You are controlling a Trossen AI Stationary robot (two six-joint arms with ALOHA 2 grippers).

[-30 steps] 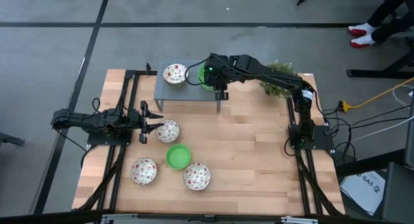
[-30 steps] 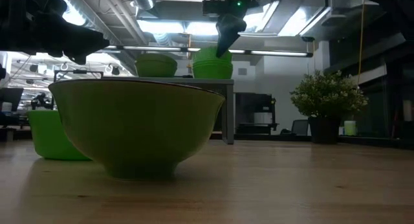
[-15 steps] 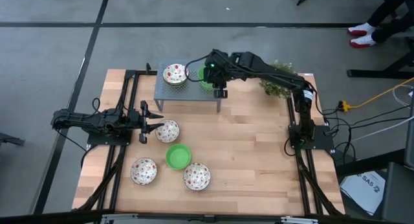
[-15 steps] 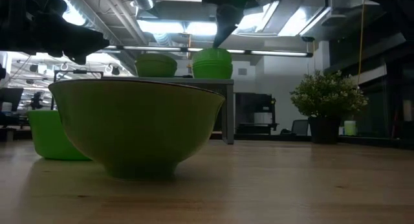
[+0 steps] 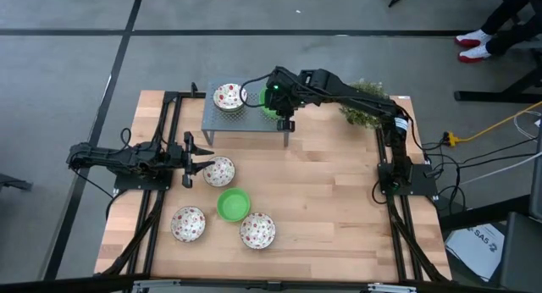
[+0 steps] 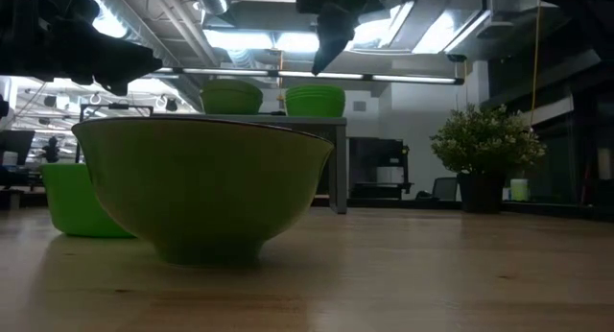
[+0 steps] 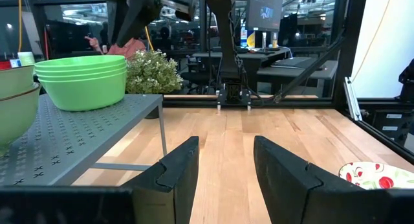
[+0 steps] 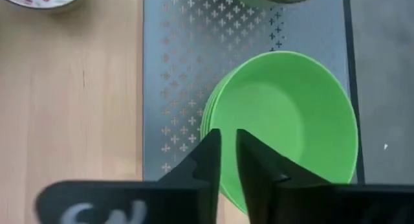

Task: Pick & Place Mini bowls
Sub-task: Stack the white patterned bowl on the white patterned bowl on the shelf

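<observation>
On the table's (image 5: 339, 217) left side, item one: left gripper (image 5: 196, 162), low over the wood, fingers partly open and empty, waiting.

Just beside it, toward the centre: one speckled bowl (image 5: 219, 171), upright, near the fingertips but not held.

Nearer the front edge, loose on the wood:
- one speckled bowl (image 5: 188, 223)
- one plain green bowl (image 5: 233, 204)
- one more speckled bowl (image 5: 257, 231)

Loose count: four mini bowls, three speckled and one green, all upright and apart from one another.

At the back, centre: one grey perforated shelf (image 5: 254, 119). On it, left portion, one speckled stack (image 5: 229, 97), at least two bowls by the rims seen from the left wrist. On its right portion, one green stack (image 8: 291, 120), at least three rims showing; exact number could not be told.

Above that green stack: right gripper (image 8: 228, 153), clear of the rims, fingers close together with only a thin gap and nothing between them.

Right of the shelf: one small bushy plant (image 5: 366, 107), not part of the task.

Progress, as judged: if the shelf was the destination, well over half the bowls were placed and nested by colour; four remained on the table for collection.
</observation>
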